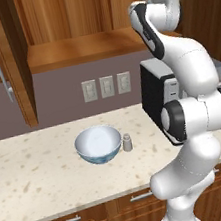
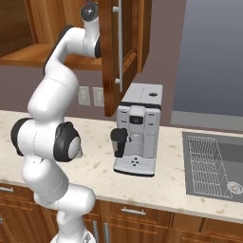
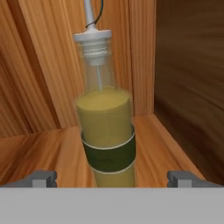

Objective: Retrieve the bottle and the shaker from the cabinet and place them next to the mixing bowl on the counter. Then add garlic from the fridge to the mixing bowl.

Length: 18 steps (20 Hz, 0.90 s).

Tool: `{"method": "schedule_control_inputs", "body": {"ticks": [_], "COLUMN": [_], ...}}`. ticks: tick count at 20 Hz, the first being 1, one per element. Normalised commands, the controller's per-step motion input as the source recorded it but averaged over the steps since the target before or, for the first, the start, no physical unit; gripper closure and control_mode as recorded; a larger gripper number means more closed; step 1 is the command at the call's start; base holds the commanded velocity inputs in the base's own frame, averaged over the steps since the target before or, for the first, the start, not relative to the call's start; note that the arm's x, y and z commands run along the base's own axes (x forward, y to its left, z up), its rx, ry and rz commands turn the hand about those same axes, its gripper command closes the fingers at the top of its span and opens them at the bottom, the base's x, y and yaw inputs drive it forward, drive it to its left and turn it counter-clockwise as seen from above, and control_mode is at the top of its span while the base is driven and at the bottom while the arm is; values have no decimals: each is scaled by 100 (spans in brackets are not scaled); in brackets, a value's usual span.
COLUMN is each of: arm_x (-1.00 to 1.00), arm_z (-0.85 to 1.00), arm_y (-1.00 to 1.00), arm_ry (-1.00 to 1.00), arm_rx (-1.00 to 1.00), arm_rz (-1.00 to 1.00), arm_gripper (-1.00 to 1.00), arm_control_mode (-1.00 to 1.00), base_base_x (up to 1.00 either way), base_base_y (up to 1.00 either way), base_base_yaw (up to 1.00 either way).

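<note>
The bottle [image 3: 106, 135] stands upright on the cabinet [image 3: 39, 151] shelf, straight ahead of the gripper [image 3: 111, 178] and beyond its spread fingertips, which do not touch it. The hand is released, holding nothing. Well below the hand, the shaker [image 1: 127, 142] stands just beside the mixing bowl [image 1: 98, 144] on the counter [image 1: 37, 179].

On the bench [image 1: 36, 175] the mixing bowl [image 1: 99, 144] stands with the shaker [image 1: 127, 142] just beside it on its right. A coffee machine [image 2: 138, 129] stands further right on the bench, with the sink [image 2: 213, 166] to its right. Above, inside the cabinet [image 1: 87, 48], the bottle [image 3: 106, 131] stands upright on the cabinet floor near the back corner, ahead of the fingertips [image 3: 41, 178] of the wide-spread gripper [image 3: 112, 179].
</note>
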Motion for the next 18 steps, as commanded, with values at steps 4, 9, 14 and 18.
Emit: {"method": "schedule_control_inputs", "body": {"ticks": [4,9,14,18], "arm_x": [0,9,20,0], "arm_z": [0,0,8,7], "arm_y": [0,0,0,0], "arm_ry": [9,18,6,0], "arm_rx": [-1,-6,-1,0], "arm_rz": [0,0,0,0], "arm_gripper": [-100,-100,-100,-100], "arm_control_mode": [-100,-100,-100,-100], "base_base_x": [0,0,0,0], "base_base_y": [0,0,0,0], "base_base_yaw": [0,0,0,0]}}
